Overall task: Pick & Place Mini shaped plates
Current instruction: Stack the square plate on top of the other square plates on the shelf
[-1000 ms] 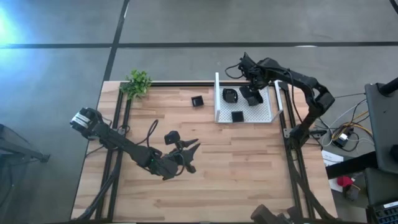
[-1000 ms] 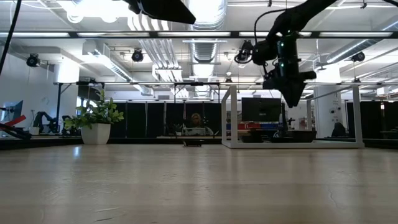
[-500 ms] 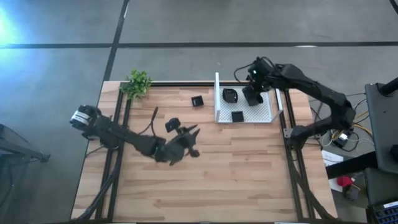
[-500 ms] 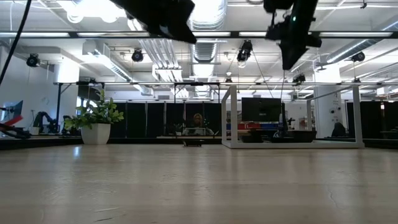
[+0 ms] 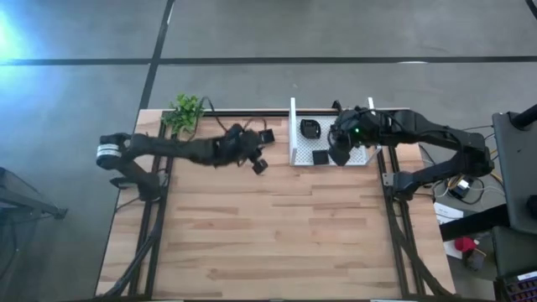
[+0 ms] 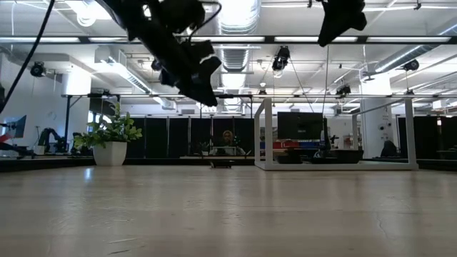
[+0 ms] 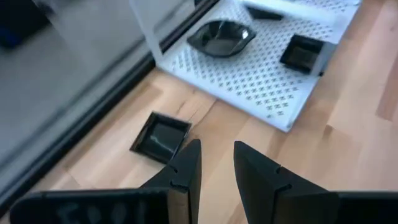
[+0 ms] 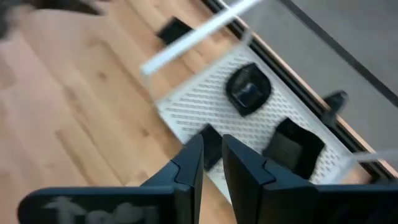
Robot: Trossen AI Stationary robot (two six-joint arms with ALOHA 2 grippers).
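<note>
My left hand (image 7: 214,163) empty, fingers slightly parted, above square plate (image 7: 160,135) by counter's (image 5: 277,226) far edge | right hand (image 8: 211,155) empty, narrowly parted, over tray (image 5: 357,155)

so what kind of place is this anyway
Probably a robotics lab or open test hall: a wooden bench in a metal frame carrying two arms, exposed ceiling ducts with strip lights, and more equipment racks behind.

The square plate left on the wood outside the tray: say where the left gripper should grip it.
Pinch one raised edge of the square plate from above. It lies flat on the table, too low for a side grab. The left gripper hovers beside it, slightly open.
</note>
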